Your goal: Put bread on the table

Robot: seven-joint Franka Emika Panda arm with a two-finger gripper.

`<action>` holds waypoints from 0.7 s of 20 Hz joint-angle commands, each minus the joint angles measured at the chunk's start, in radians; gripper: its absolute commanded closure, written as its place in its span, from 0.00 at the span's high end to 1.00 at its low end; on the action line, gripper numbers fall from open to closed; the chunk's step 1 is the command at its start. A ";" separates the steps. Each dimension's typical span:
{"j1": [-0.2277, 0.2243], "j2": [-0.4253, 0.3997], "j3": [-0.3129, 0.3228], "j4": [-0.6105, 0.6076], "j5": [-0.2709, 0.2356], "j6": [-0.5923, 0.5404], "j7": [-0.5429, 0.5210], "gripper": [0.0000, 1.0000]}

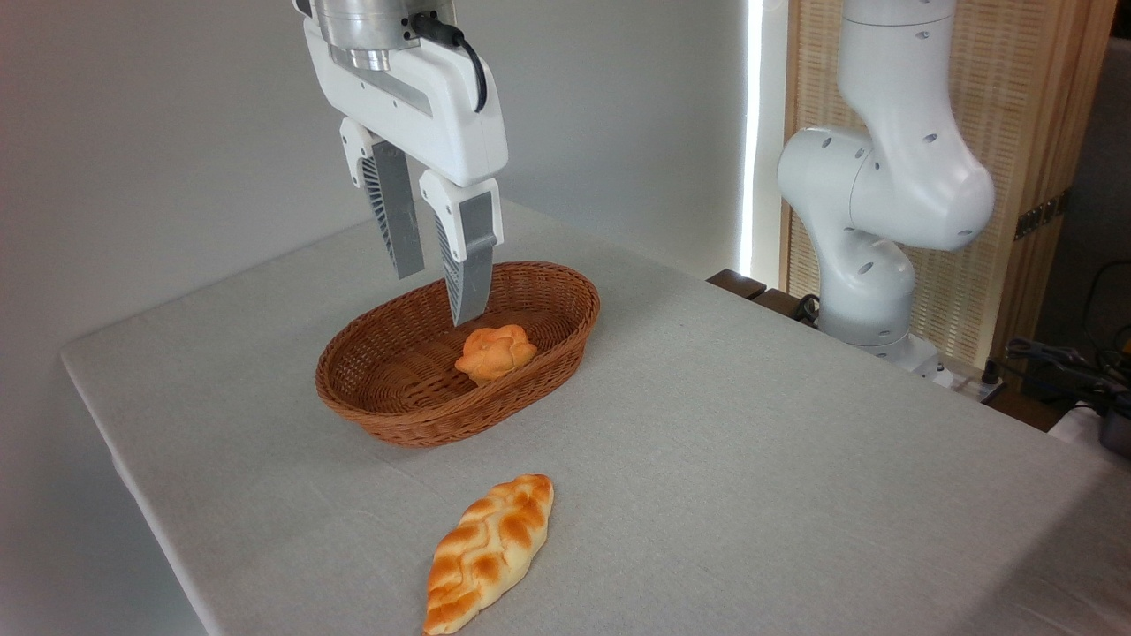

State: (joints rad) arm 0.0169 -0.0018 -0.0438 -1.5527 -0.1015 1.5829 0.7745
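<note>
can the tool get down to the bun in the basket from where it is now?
Probably yes. The tool hangs open above the basket, the bun lies uncovered just right of its fingertips, and nothing sits between them. The braided loaf lies well clear on the table.

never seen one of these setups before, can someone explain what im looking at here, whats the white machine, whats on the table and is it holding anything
This is one picture from a fixed camera looking down across a table covered in light cloth. The white jointed machine is a robot arm: its base stands at the right behind the table, and its gripper hangs at the top left. The two grey fingers are its grasping part; they are apart and hold nothing. Below them sits an oval wicker basket with a small round orange bun inside. In front of the basket, on the cloth itself, lies a long braided loaf of bread, so the bread is already on the table.
</note>
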 commanded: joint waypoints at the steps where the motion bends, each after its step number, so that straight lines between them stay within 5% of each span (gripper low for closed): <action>1: 0.000 -0.023 0.004 -0.030 0.003 0.029 0.006 1.00; 7: -0.003 -0.023 0.004 -0.032 0.006 0.008 0.005 1.00; 10: -0.011 -0.023 -0.007 -0.033 0.091 0.002 0.003 1.00; 14: -0.009 -0.023 -0.007 -0.033 0.091 -0.021 0.005 1.00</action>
State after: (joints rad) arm 0.0086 -0.0040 -0.0493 -1.5670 -0.0256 1.5837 0.7751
